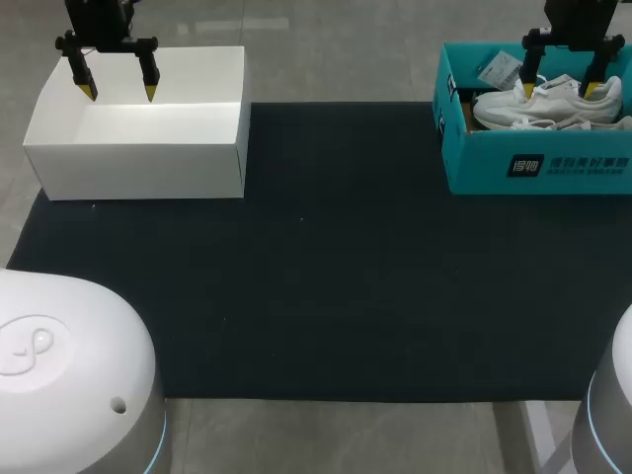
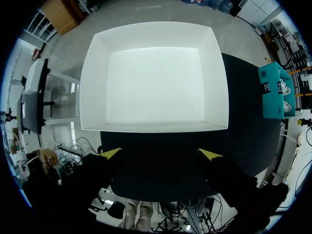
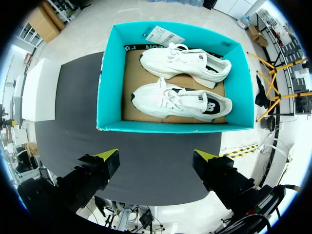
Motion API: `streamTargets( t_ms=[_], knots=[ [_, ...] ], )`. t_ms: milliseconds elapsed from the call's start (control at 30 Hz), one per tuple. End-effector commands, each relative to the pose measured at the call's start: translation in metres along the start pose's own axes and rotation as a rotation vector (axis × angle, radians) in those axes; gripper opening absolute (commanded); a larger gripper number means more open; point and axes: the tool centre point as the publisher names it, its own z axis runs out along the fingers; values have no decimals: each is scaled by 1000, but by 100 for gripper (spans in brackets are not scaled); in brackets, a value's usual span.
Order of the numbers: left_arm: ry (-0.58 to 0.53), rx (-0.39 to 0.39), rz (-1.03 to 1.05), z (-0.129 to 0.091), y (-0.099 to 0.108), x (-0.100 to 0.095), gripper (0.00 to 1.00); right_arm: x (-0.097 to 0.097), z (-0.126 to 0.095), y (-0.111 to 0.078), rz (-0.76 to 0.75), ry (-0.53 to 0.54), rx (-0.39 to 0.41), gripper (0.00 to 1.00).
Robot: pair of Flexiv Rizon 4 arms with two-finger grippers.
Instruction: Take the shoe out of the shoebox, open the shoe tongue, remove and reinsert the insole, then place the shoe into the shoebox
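The dark mat (image 1: 326,276) covered most of the surface, and the teal shoebox (image 1: 533,163) sat at its far right corner with no lid on it. Inside lay a pair of white shoes (image 1: 548,104), side by side on brown card, toes pointing towards the middle of the surface. A paper tag (image 1: 497,67) rested against the far corner of the shoebox.

The right jaws hung over the shoebox, spread wide and holding nothing, their yellow tips (image 1: 528,89) just above the shoes as seen from overhead. From the right wrist, the shoebox (image 3: 105,73) lay ahead of the tips (image 3: 108,156), with the nearer shoe (image 3: 180,102) and the farther shoe (image 3: 187,61) both in plain sight and the tag (image 3: 165,35) beyond them.

Across the mat, well apart from the shoebox, a white box (image 1: 138,163) stood open at the far left corner. The left jaws hovered above it, also wide open and empty, both tips (image 1: 150,94) over its inside. From the left wrist, the white box (image 2: 92,83) lay ahead of the tips (image 2: 112,152), with nothing in it
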Motion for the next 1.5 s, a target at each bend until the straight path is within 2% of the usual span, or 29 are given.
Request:
streamTargets(
  t_ms=[33,500,633,767,967,1233,1500],
  knots=[
    [2,2,1,1,0,-1,100,0,0,0,0,0,0,100],
    [2,2,1,1,0,-1,100,-3,3,0,11,-3,-4,100],
    [2,2,1,1,0,-1,100,-29,9,3,78,-41,-25,100],
    [2,2,1,1,0,-1,100,-64,16,7,128,-83,-43,100],
    [2,2,1,1,0,-1,100,-111,27,23,157,-154,-46,100],
    [2,2,1,1,0,-1,100,-148,46,45,185,-190,-41,100],
    [2,2,1,1,0,-1,100,-173,68,55,251,-180,-96,100]
  ],
)
